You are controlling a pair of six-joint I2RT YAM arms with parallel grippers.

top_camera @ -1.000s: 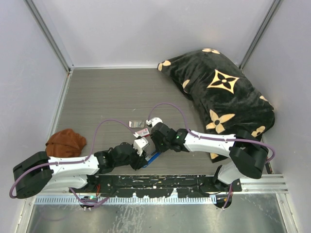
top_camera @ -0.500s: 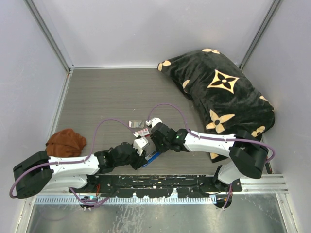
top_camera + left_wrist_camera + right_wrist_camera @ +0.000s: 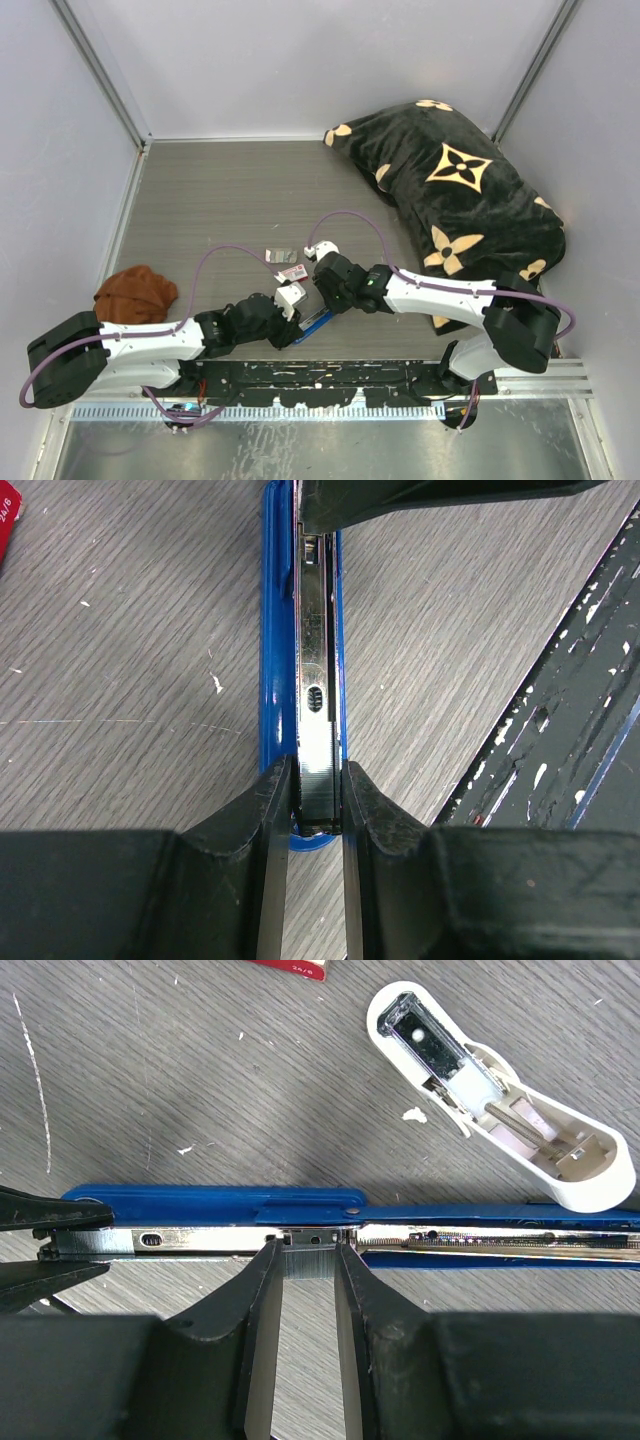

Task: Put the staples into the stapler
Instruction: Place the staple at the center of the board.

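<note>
Grey wood-grain counter (image 3: 150,1070) carries everything, close to its near edge. On it, the staples (image 3: 308,1264) are a small silvery ribbed block. It looks light and stiff, yet likely to snap apart if bent, so it is best pinched across its flat sides. The right pincer (image 3: 308,1253) does just that, closed narrowly on the block at the silver channel of the stapler (image 3: 200,1201), which lies opened flat, blue and slim. The left pincer (image 3: 316,772) is clamped on the channel's end. A white piece (image 3: 520,1130) and a red box (image 3: 295,968) lie beyond.
</note>
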